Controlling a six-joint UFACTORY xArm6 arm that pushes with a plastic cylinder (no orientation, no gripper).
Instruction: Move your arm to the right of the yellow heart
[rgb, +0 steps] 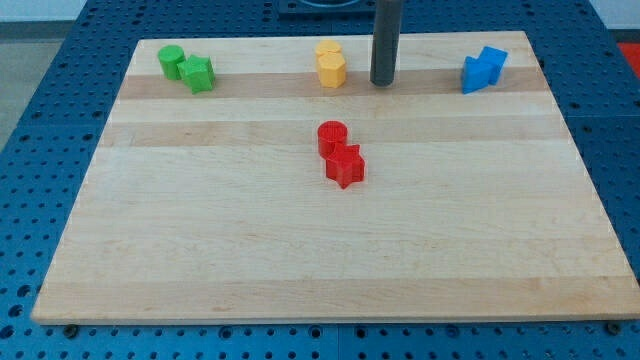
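A: Where does the target sit on the desk (330, 260)?

B: Two yellow blocks (331, 64) stand touching near the view's top edge, a little left of centre; one behind, one in front; I judge the rear one to be the yellow heart (328, 50), though its shape is hard to make out at this size.

A: And the arm?

B: There is no pincer on this rig, so nothing opens, closes or grips; the arm ends in a dark rod, and my tip (382, 83) rests on the desk just beside the yellow pair, on the view's right, apart from them and not touching.

A: So how should the step be done well?

B: By my judgement the tip is already about where it belongs; if any trimming is needed, keep it small and slide slightly toward the view's top so the tip lines up with the rear block; hold the gap, since a nudge to the view's left would shove both yellow blocks.

A: Anything else in the way?

B: No; the blue blocks (484, 69) lie well apart at the view's right, the green blocks (187, 68) far at the view's left, and the red blocks (340, 155) sit nearer the view's bottom, around the middle of the desk.
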